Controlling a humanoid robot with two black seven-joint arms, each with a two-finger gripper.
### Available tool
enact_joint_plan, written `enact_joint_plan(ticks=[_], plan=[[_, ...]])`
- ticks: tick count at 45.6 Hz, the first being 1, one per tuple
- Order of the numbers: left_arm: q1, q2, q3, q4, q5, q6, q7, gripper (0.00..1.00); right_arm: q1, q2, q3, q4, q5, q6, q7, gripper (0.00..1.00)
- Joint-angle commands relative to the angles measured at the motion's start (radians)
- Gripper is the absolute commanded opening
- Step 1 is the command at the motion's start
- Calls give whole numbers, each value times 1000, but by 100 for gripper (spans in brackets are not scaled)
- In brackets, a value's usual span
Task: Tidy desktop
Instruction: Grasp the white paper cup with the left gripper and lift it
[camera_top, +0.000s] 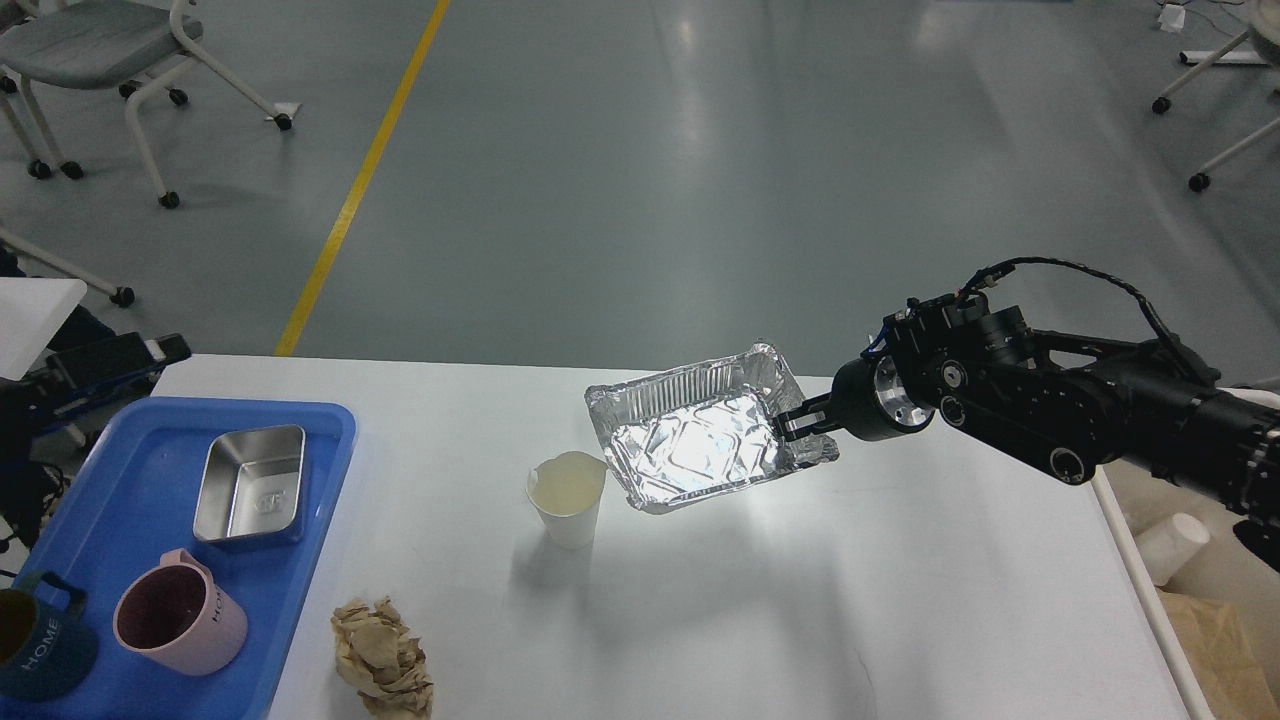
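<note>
Nearest, at lower left: crumpled brown paper wad (383, 660) lying on the desktop (700, 600), just beside the blue tray (320, 480). On that tray: dark blue mug (40, 650) lettered HOME at the near corner, pink mug (178, 618) beside it, likewise lettered, and a small steel rectangular dish (252, 484) farther back. Desktop itself: white, glossy, filling the lower half of the head view from the tray across to the right edge. Beyond that right edge, low down: beige bin (1215, 610) holding a white cup (1172, 547) and brown paper. Mid-table: white paper cup (567, 497), upright, rim dented, pale inside. Just behind and to its right: foil tray (700, 440), tilted, with its near-left corner close by the cup, raised above the surface with a shadow beneath. Right gripper (797, 420) pinching the foil tray's right rim, fingers pressed together on the foil; black arm entering from the right. Left gripper: the dark hardware at the far left edge, held high. Farthest: grey floor with a yellow line (360, 180) and wheeled chairs (110, 50) at the upper corners.
</note>
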Motion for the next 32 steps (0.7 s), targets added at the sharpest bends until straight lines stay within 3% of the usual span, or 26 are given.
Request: enact_joint_plan(ticks=[1, 15, 22, 32], plan=[[-223, -154, 273, 81, 31, 43, 6, 96, -1, -7, 0, 2, 1, 0, 0, 0], [-340, -361, 547, 162, 37, 131, 26, 96, -2, -16, 3, 0, 1, -1, 0, 0], [-336, -424, 604, 162, 97, 186, 26, 96, -2, -11, 5, 0, 1, -1, 0, 0], [-322, -493, 618, 200, 107, 195, 39, 95, -2, -14, 9, 2, 1, -1, 0, 0]])
